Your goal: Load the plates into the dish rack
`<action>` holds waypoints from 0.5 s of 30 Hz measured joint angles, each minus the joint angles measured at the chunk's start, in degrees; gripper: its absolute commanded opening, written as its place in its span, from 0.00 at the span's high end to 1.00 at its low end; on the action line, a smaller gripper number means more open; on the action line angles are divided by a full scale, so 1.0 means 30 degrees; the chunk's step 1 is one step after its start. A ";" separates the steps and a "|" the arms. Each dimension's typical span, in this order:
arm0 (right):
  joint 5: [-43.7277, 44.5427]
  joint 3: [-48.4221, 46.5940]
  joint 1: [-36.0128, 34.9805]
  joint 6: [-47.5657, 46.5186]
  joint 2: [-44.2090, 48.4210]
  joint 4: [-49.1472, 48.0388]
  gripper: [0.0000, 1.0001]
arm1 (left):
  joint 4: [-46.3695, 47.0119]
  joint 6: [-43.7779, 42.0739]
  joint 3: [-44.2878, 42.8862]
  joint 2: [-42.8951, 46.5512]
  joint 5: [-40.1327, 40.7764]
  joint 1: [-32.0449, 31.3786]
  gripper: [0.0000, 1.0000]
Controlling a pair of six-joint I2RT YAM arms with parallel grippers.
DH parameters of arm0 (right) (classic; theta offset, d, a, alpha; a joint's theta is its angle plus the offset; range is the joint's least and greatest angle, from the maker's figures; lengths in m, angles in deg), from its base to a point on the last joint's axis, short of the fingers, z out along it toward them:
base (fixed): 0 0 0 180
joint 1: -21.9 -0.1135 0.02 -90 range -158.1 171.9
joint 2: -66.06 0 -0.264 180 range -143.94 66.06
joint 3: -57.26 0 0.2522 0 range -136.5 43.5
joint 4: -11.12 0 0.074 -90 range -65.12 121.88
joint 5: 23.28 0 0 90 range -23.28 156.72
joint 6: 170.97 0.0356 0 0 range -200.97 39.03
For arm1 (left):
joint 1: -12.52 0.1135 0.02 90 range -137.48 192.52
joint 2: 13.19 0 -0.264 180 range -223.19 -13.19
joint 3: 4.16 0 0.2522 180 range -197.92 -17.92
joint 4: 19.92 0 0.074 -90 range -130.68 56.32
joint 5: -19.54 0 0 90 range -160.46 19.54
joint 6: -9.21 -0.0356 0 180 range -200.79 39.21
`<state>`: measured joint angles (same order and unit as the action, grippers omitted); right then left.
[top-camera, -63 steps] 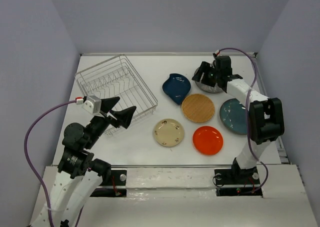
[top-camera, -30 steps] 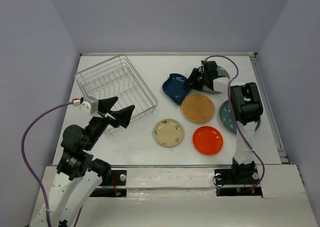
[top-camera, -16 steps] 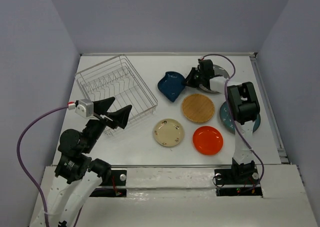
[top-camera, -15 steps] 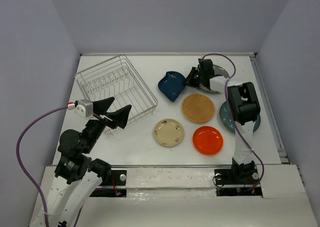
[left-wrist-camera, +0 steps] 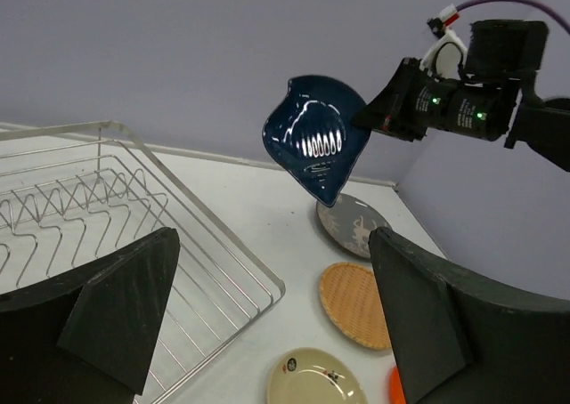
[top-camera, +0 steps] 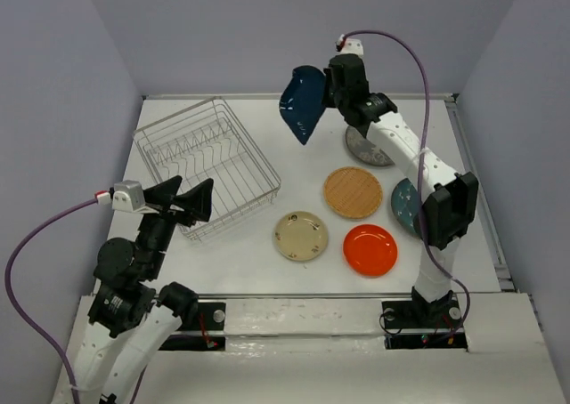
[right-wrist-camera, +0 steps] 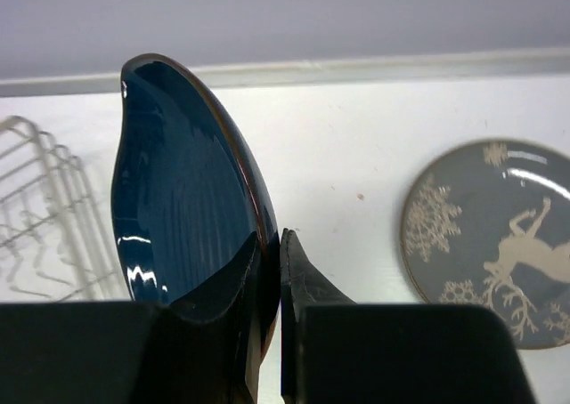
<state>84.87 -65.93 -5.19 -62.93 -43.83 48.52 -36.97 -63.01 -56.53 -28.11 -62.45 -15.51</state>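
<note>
Holding the navy plate (top-camera: 301,109) aloft to the right of the dish rack (top-camera: 249,144)

Pinched by its rim, the navy plate hangs in the air on edge, its glossy hollow face turned toward the dish rack and well clear of the white table (top-camera: 249,266). The right gripper (top-camera: 324,90) has it: in the right wrist view the two black fingers (right-wrist-camera: 307,306) are closed tight on the rim, one on each face, with only the thickness of the plate between them. From above, the plate sits just right of the rack's far corner, apart from the wires.

The left gripper (top-camera: 184,199) hovers over the rack's near edge with its jaws spread wide and nothing between them.

The rack itself is bare of plates, its upright tines showing in rows. Five plates lie flat on the table, all to the right of the rack:
- the grey plate (right-wrist-camera: 490,244), farthest back, bears a pale leaping deer and snowflakes
- the wooden plate (top-camera: 353,191) lies nearer than the grey one
- the cream plate (top-camera: 301,236), nearest the rack's right corner, carries small dark marks too small to read
- the orange-red plate (top-camera: 370,249) is right of the cream one
- the teal plate (top-camera: 405,206), farthest from the rack, is partly hidden by the right arm
</note>
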 measured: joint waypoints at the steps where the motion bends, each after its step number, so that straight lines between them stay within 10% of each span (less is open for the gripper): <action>1: 0.0619 -0.0962 -0.0678 -0.0248 -0.0058 0.0226 0.93 | -0.0306 0.0153 -0.0306 0.0029 0.0561 -0.0131 0.01; 15: 0.9806 -1.1147 -0.7694 -0.7490 -0.6681 -0.2127 0.93 | -0.2892 0.0619 -0.1406 0.0889 0.3279 -0.0838 0.01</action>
<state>114.29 -99.37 -28.27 -85.40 -63.87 42.14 -45.65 -61.15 -60.75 -25.45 -52.62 -18.03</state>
